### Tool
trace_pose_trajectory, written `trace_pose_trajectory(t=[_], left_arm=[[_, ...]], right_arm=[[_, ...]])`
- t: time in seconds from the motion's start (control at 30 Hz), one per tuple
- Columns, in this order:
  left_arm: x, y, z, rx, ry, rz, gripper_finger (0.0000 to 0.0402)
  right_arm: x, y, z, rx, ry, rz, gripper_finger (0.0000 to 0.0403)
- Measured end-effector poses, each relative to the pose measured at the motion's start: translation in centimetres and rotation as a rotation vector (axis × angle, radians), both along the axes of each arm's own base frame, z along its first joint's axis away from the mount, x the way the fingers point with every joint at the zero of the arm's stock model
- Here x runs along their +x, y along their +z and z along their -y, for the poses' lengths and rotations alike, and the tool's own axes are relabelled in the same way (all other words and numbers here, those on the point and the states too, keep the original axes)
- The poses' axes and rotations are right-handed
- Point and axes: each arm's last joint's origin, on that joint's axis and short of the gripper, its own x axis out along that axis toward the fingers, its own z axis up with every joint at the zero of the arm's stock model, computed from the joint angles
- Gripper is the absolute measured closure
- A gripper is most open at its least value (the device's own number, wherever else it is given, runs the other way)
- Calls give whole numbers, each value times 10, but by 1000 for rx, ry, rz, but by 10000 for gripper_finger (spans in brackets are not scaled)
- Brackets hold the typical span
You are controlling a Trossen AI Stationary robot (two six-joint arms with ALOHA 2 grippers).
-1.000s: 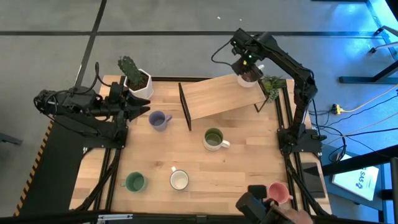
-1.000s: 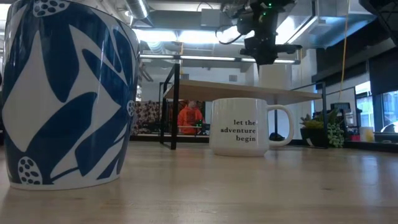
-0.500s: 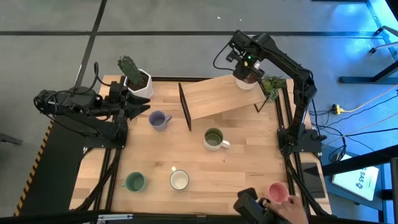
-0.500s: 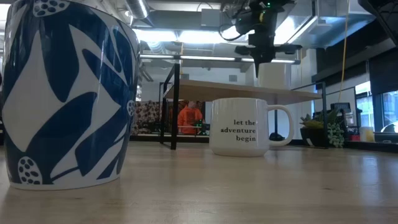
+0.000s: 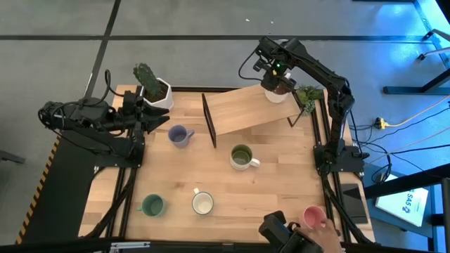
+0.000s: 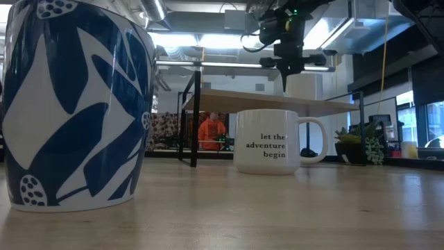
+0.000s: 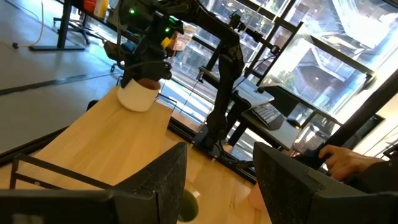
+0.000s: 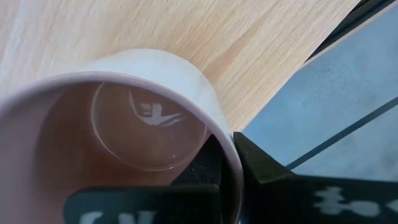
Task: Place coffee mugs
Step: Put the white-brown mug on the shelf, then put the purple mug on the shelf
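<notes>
My right gripper (image 5: pixel 273 76) is at the far right, shut on the mauve mug (image 5: pixel 277 92). That mug stands on the right end of the slanted wooden shelf (image 5: pixel 242 109). My left gripper (image 5: pixel 163 119) waits open at the table's left, beside the lavender-blue mug (image 5: pixel 179 135). The olive green mug (image 5: pixel 241 156) stands mid-table. The teal green mug (image 5: pixel 152 205) and the white mug (image 5: pixel 202 204) stand near the near edge. The pink mug (image 5: pixel 314 216) is at the near right corner. My right gripper pinches the mauve mug's rim (image 8: pixel 229 163), with one finger (image 8: pixel 208 163) inside the cup and the other (image 8: pixel 256 167) outside. The fingers come from above, pointing down. The mug stands upright with its bottom on the shelf's top (image 7: pixel 93 140).
A white cactus pot (image 5: pixel 157 91) stands at the far left and a small green plant (image 5: pixel 307 95) at the far right. A person's hand (image 5: pixel 320 235) with a dark device (image 5: pixel 281 229) is at the pink mug. A blue-and-white patterned mug (image 6: pixel 76 104) fills the low view's left.
My right gripper has shifted slightly toward the near left and turned about its wrist over the mauve mug, which has stayed on the shelf's end. The person's hand and dark device have moved around the pink mug.
</notes>
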Motion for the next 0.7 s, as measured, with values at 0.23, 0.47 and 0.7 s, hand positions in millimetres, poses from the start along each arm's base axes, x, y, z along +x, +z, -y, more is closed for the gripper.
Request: trace_pose_trajectory(t=[0.23, 0.47, 0.7], left_arm=[[0, 0, 0, 0, -2, 0, 223], [0, 0, 0, 6, -13, -2, 223], [0, 0, 0, 6, -13, -2, 223]], right_arm=[[3, -4, 4, -34, -63, -7, 363], [6, -2, 8, -106, -98, 13, 280], [3, 1, 8, -158, -141, -23, 163]])
